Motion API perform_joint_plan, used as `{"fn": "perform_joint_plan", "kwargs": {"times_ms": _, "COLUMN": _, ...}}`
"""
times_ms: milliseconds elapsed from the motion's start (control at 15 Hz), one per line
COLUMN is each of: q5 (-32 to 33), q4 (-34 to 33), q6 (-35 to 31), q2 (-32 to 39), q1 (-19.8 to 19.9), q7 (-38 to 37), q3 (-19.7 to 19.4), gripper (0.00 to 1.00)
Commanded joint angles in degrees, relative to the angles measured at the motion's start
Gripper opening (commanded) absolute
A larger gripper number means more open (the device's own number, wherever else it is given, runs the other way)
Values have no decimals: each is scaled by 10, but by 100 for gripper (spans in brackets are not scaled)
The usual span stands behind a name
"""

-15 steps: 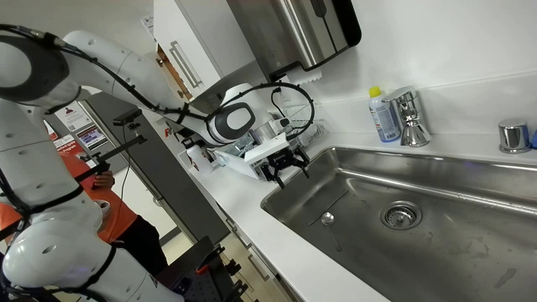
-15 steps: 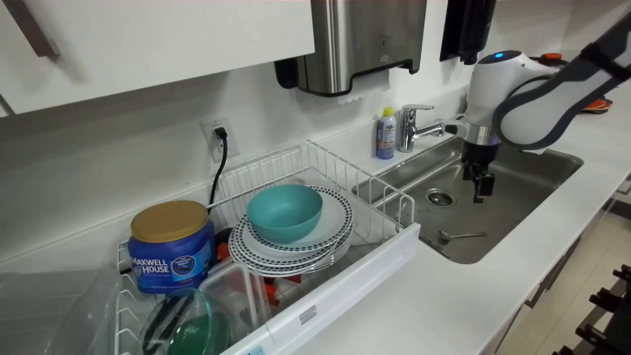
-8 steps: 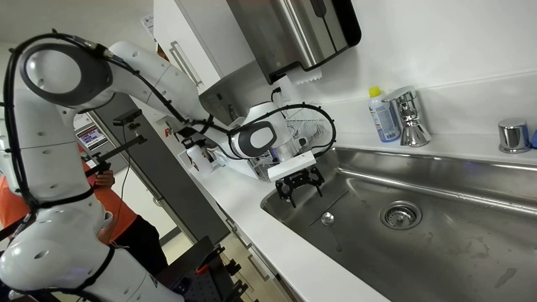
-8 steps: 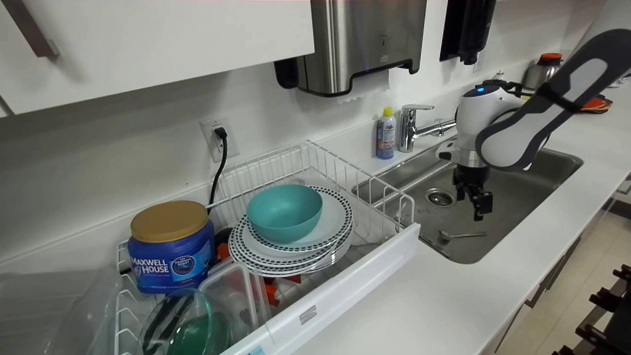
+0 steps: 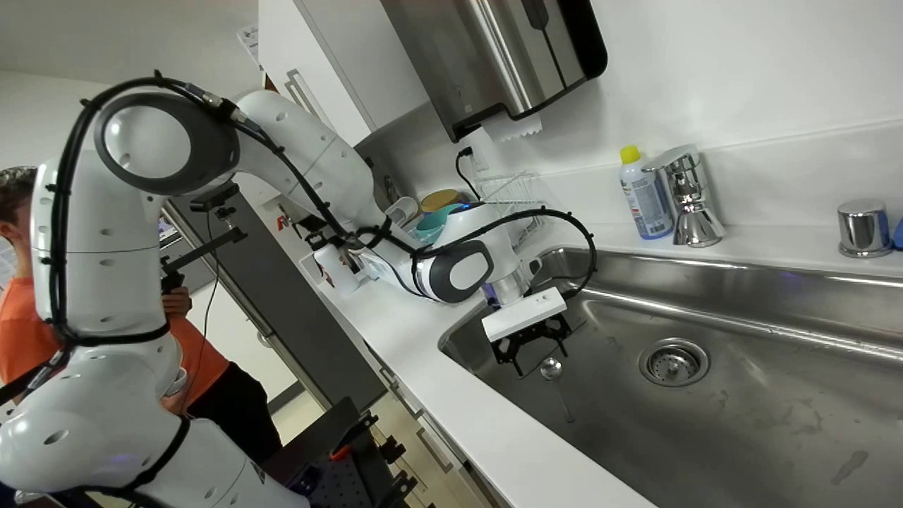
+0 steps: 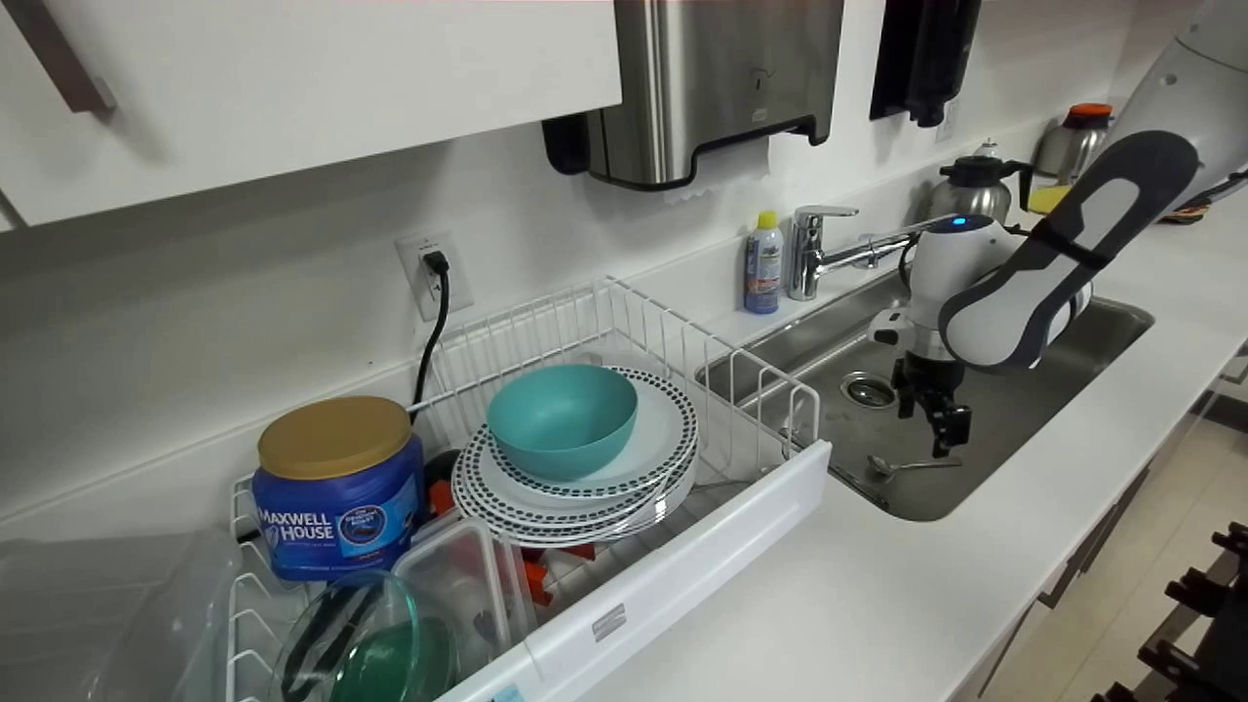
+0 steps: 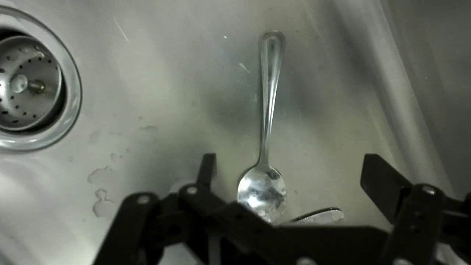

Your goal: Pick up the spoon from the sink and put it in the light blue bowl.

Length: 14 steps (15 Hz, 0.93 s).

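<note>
Spoon [image 7: 267,125]: one, bright metal, lying on the floor of the stainless steel sink [image 5: 734,437]. Claw [image 7: 290,169]: one, black, released, its fingers spread well apart over the sink floor; in the wrist view the spoon's head shows in the gap between them, the handle stretching away from the claw. Serrated blade [image 7: 323,217]: one, metal, partly hidden by the claw, rounded tip just beside the spoon's head. Drain [image 5: 674,364]: round, perforated, apart from the spoon. Faucet [image 6: 806,258]: chrome, at the back edge of the sink, seen in both exterior views. Spray can [image 6: 763,268]: yellow cap, upright, just beside the faucet. Surface [image 6: 780,585]: white, framing the sink. Dish rack [image 6: 682,575]: white wire, white front panel, standing on the surface just beside the sink. Plates [image 6: 661,434]: several, white, dark patterned rims, stacked in the dish rack. Light blue bowl [image 6: 561,444]: one, round, upright on top of the plates, well apart from the claw. Canister [image 6: 336,517]: blue, tan lid, lettered MAXWELL HOUSE, near the plates. Paper towel dispenser [image 6: 731,88]: steel-fronted, mounted above the surface. Person [image 5: 204,367]: orange top, black trousers, in an exterior view.
</note>
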<state>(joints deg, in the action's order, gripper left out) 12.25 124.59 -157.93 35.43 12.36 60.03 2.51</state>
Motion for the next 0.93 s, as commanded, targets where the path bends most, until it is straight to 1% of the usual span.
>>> {"fn": "perform_joint_plan", "kwargs": {"times_ms": 0, "q5": 2, "q4": -3, "q6": -7, "q2": 8, "q1": 6, "q7": 0, "q3": 2, "gripper": 100}}
{"fn": "perform_joint_plan", "kwargs": {"times_ms": 600, "q5": 2, "q4": -13, "q6": -12, "q2": 28, "q1": 6, "q7": 0, "q3": 4, "gripper": 100}}
{"fn": "perform_joint_plan", "kwargs": {"times_ms": 867, "q5": 4, "q4": -21, "q6": -13, "q2": 40, "q1": -1, "q7": -6, "q3": 3, "gripper": 100}}
